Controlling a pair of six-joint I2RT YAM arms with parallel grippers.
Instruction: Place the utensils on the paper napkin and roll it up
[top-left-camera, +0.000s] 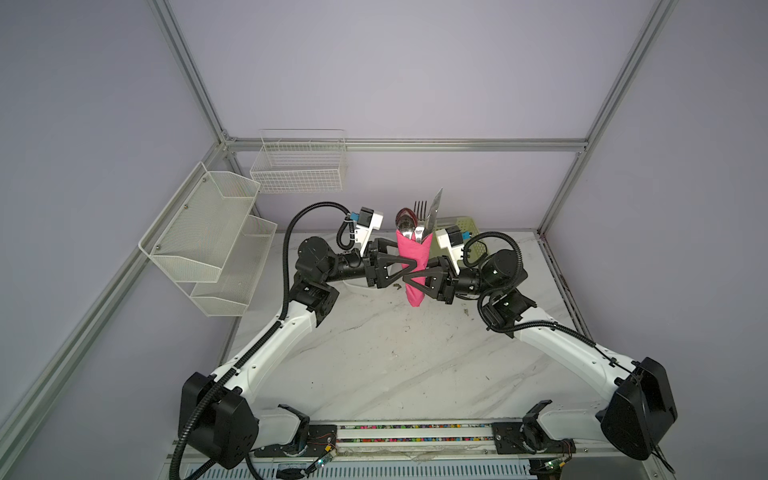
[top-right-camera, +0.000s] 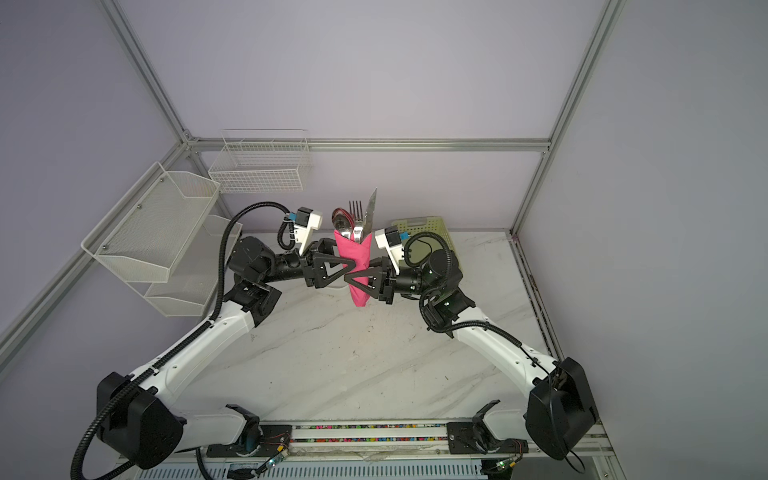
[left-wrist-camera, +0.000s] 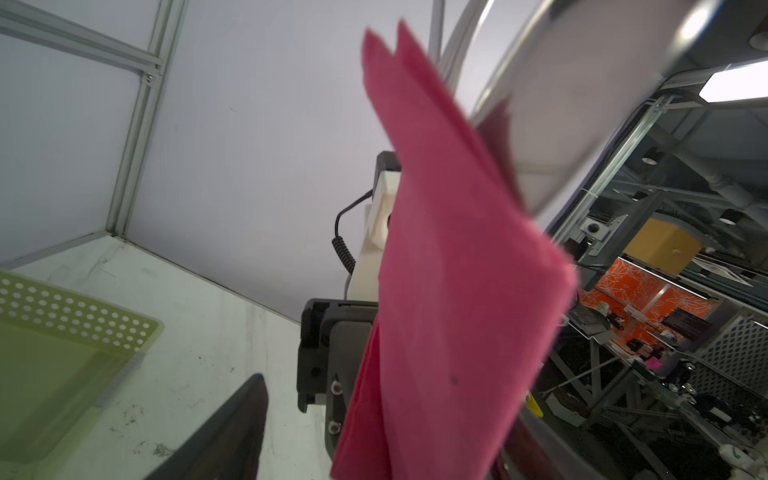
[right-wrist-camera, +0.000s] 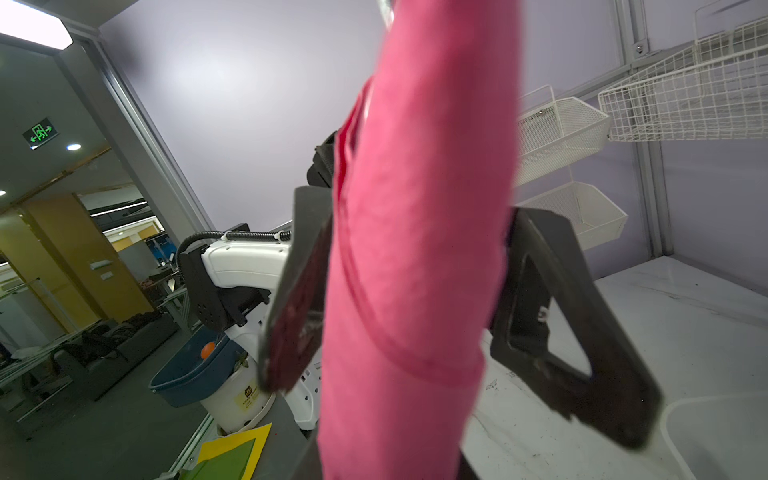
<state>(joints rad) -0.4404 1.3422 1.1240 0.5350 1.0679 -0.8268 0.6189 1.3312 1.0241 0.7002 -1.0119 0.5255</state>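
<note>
The pink paper napkin (top-left-camera: 409, 249) (top-right-camera: 353, 253) is rolled round the utensils and stands upright in the air above the table. A spoon (top-left-camera: 405, 222), a fork (top-left-camera: 420, 210) and a knife blade (top-left-camera: 434, 208) stick out of its top; their handles are hidden inside. My right gripper (top-left-camera: 419, 279) (right-wrist-camera: 390, 457) is shut on the roll's lower half. My left gripper (top-left-camera: 405, 268) (left-wrist-camera: 382, 449) reaches in from the other side and is open. Its fingers (right-wrist-camera: 299, 291) flank the napkin (right-wrist-camera: 415, 249) without pinching it. The roll (left-wrist-camera: 449, 270) takes up the middle of the left wrist view.
A pale green perforated basket (top-left-camera: 461, 226) (left-wrist-camera: 62, 332) sits at the back of the marble table (top-left-camera: 374, 353). A white wire basket (top-left-camera: 299, 166) and tiered mesh shelves (top-left-camera: 203, 237) hang on the left walls. A white plate rim (top-left-camera: 353, 287) shows under the left arm.
</note>
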